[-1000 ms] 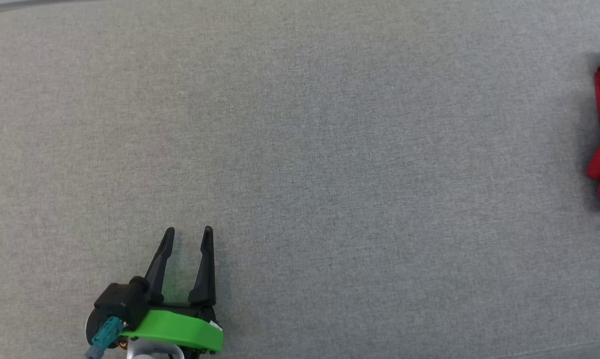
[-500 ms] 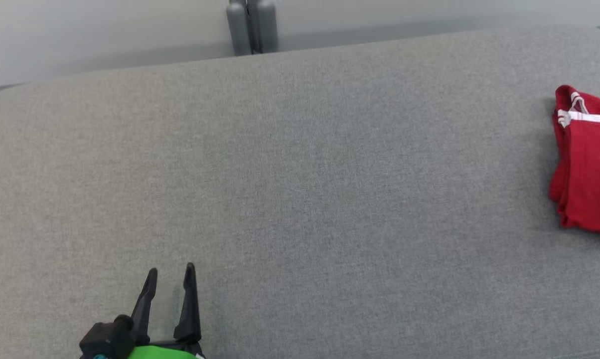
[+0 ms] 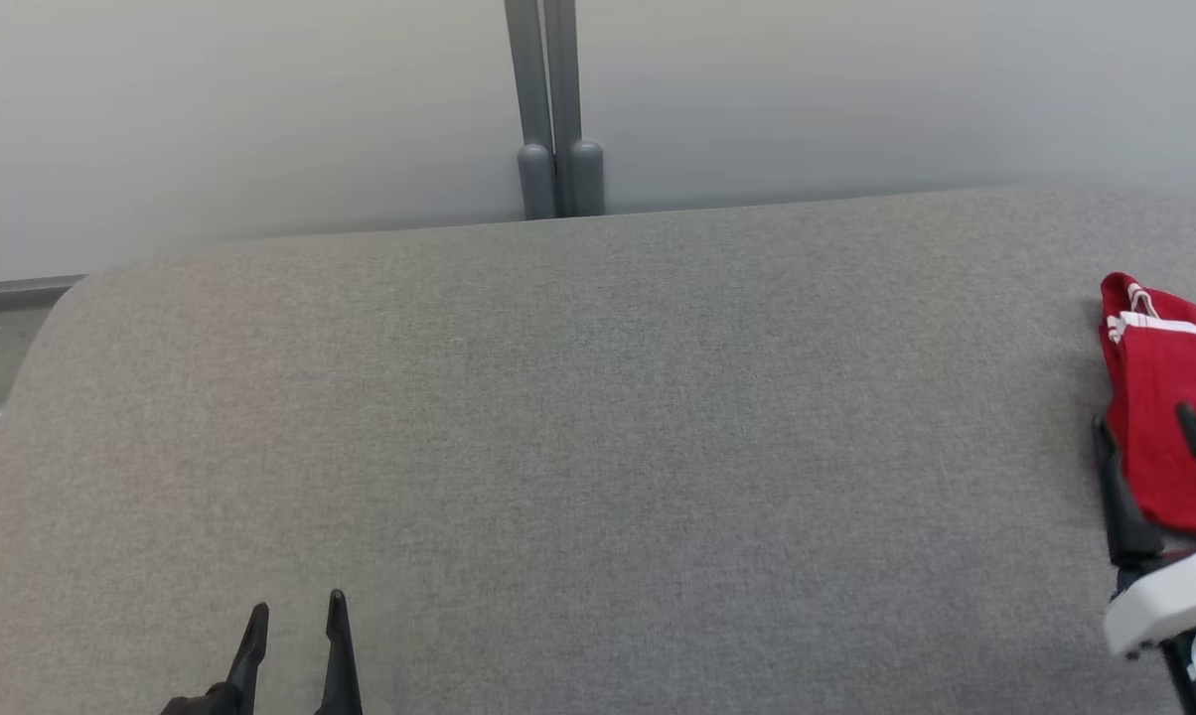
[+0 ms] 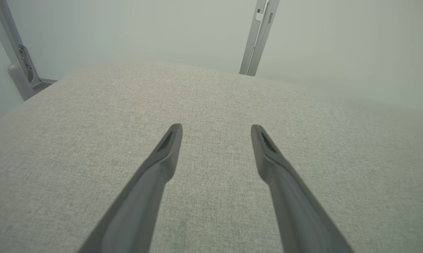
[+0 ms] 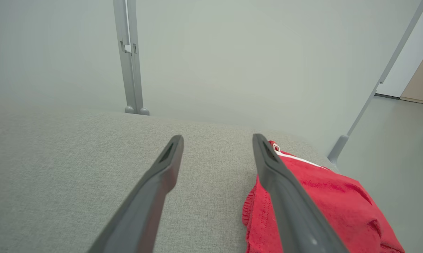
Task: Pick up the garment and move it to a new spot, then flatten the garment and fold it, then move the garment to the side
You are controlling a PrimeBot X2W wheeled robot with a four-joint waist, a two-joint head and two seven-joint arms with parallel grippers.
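Head view puts the right claw (image 3: 1141, 417) at the right edge, its two dark fingers pointing to the far side from a white wrist shell (image 3: 1159, 601) and standing wide apart. Nothing is gripped between them. The right wrist view gives the same spread: one finger runs over bare grey cushion (image 3: 598, 397), the other crosses the garment (image 3: 1169, 367). The fingers slope down toward the fabric from the near side. The right-hand tip hovers above the cloth without touching it.

The garment is red with white trim, bunched and partly folded, and lies at the far right of the cushion close to its right edge. It sits just beyond and to the right of the claw, with its left hem lying between the two fingers in the wrist view.

The left claw (image 3: 298, 601) shows at the near left, only its fingertips rising from the bottom edge. Its jaws are also spread, with nothing held, above bare cushion and well apart from the garment.

Beyond the cushion's far edge stand a pale wall (image 3: 260, 119) and a grey post (image 3: 553, 99). To the right of the cushion, the right wrist view shows grey floor (image 5: 390, 140).
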